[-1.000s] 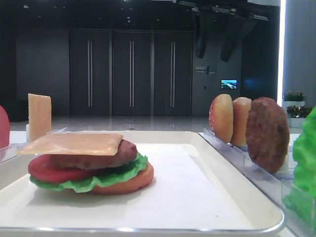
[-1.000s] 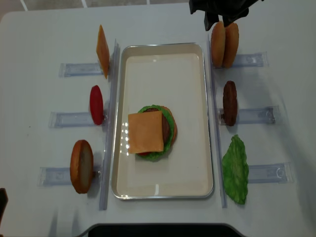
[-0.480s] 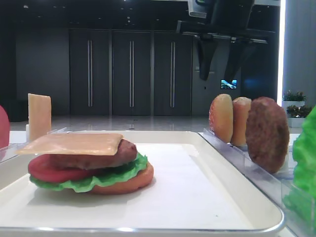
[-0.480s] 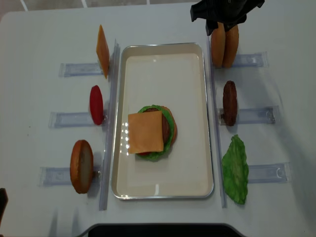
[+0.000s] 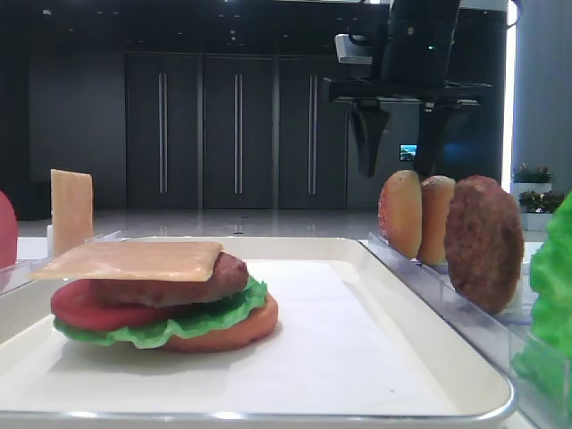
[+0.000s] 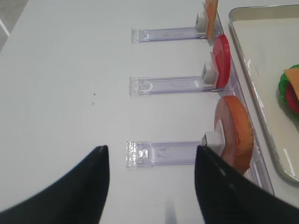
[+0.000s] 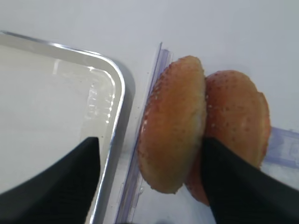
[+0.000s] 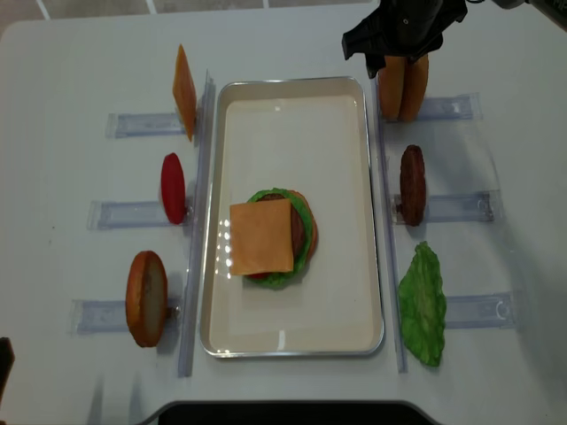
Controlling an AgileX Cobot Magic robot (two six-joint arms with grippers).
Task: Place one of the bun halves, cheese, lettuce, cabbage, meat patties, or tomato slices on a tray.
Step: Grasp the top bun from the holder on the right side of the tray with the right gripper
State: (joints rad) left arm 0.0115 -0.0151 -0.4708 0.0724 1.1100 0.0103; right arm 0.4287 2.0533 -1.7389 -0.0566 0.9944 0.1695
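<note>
- At the far left, our left tool [image 6: 149,184] hangs spread wide and empty over the tabletop [image 8: 71,159], near the flat bottom bun [image 8: 146,298] standing in its clear holder [image 6: 163,153].
- A tomato slice [image 8: 173,188] and a cheese slice [image 8: 184,91] stand further back in that left row, untouched.
- In the middle, the tray [image 8: 239,341] already carries a stack [image 8: 275,237]: bun base, lettuce, tomato, patty, with cheese on top. It lacks only a top, we judge.
- On the right, a spare meat patty [image 8: 412,184] and a lettuce leaf [image 8: 423,305] wait beside the tray.
- At the far right, our right tool [image 7: 149,177] is spread, one finger either side of the nearer domed bun top [image 7: 174,123]; a second bun top [image 7: 238,126] leans against it.
- The jaws do not yet pinch it. Closing, lifting and setting it on the stack remain.
</note>
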